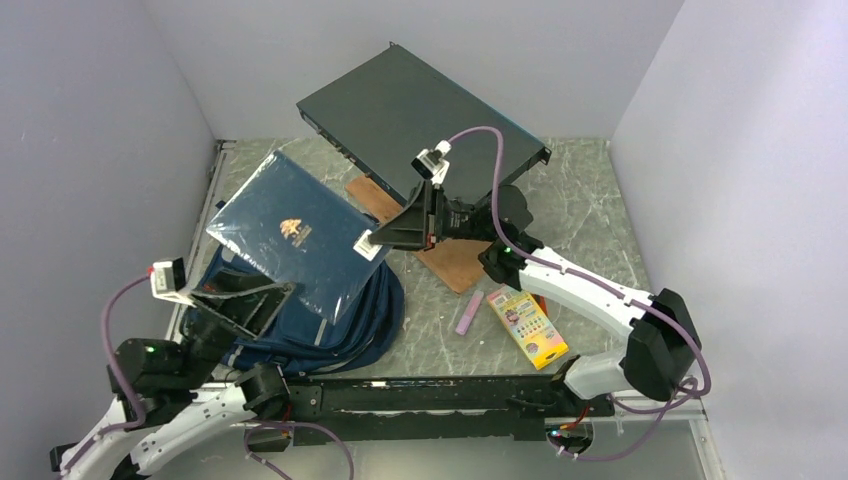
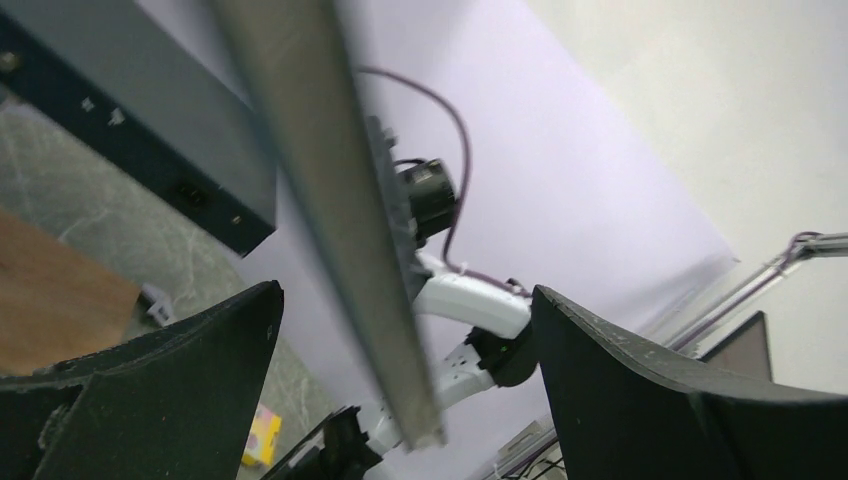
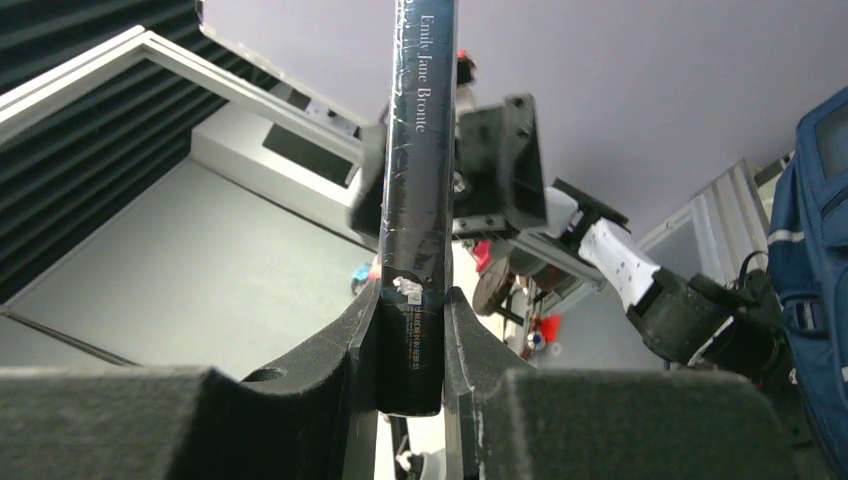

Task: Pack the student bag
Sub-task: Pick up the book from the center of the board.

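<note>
The navy student bag (image 1: 352, 318) lies slumped at the front left of the table. It also shows at the right edge of the right wrist view (image 3: 825, 250). My right gripper (image 1: 375, 240) is shut on the corner of a navy hardback book (image 1: 290, 235) and holds it tilted above the bag. In the right wrist view the book's spine (image 3: 415, 190) stands clamped between my fingertips (image 3: 412, 300). My left gripper (image 1: 255, 300) is open high over the bag, around the book's near edge. In the left wrist view that edge (image 2: 340, 200) passes between the spread jaws (image 2: 405, 295) without touching them.
A dark grey flat box (image 1: 420, 115) leans against the back wall. A brown board (image 1: 452, 264) lies under the right arm. A purple eraser (image 1: 469, 312) and a yellow crayon box (image 1: 527, 327) lie at the front right.
</note>
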Robot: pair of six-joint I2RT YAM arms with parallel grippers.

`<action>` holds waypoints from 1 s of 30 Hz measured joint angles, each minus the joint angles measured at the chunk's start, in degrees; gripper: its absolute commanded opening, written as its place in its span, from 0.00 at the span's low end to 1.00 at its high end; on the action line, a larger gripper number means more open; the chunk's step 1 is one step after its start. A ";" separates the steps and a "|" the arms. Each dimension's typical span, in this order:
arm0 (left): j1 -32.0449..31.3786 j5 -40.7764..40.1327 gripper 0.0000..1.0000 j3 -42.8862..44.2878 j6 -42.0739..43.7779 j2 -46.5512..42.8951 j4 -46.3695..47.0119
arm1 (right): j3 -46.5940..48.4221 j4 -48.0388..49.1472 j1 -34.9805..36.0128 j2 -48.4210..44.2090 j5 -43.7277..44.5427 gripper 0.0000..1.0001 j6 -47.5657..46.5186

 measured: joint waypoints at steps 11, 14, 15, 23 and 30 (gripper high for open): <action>0.00 -7.02 0.40 4.35 -7.04 1.44 -6.12 | -1.79 -5.79 5.88 -1.33 5.20 0.00 -8.90; 0.00 -11.61 0.24 1.92 -10.36 -0.33 -7.91 | -2.08 -9.31 7.30 -2.14 8.17 0.07 -12.09; 0.00 -12.59 0.18 1.22 -11.54 -0.57 -7.69 | -2.14 -10.25 7.61 -2.38 9.14 0.15 -12.76; -0.07 -15.37 0.00 0.35 -16.85 -0.61 -10.36 | -8.09 -10.60 12.57 -6.84 22.84 0.60 -14.82; -0.07 -15.45 0.00 1.09 -16.85 -0.61 -9.51 | -9.25 -6.62 21.88 -7.63 37.99 0.70 -16.65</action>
